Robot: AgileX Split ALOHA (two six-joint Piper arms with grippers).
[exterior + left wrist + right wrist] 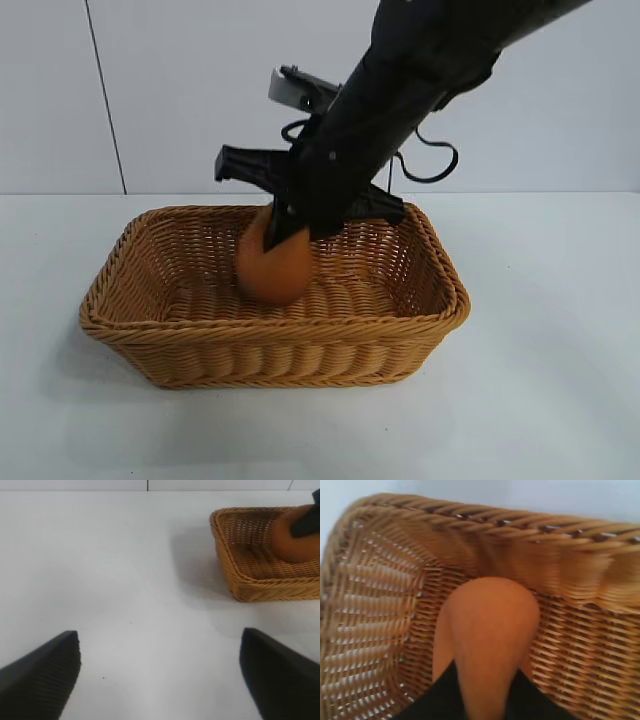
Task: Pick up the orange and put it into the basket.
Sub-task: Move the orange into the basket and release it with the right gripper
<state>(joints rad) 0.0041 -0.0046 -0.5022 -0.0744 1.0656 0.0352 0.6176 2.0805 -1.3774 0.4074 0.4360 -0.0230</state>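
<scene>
The orange (pixel 275 265) hangs low inside the woven wicker basket (pixel 270 330), over its floor near the left of centre. My right gripper (pixel 290 225) reaches down into the basket from the upper right and is shut on the orange, its black fingers pinching the top of the fruit. The right wrist view shows the top of the orange (pixel 487 630) squeezed between the right gripper's (pixel 485 670) dark fingers, with the basket's wall (pixel 520 530) beyond. My left gripper (pixel 160 635) stands open and empty above the bare table, off to the side of the basket (pixel 250 580) and the orange (pixel 295 542).
The basket sits in the middle of a white table (pixel 540 380), with a pale wall (pixel 180 90) behind. A black cable (pixel 435 165) loops behind the right arm.
</scene>
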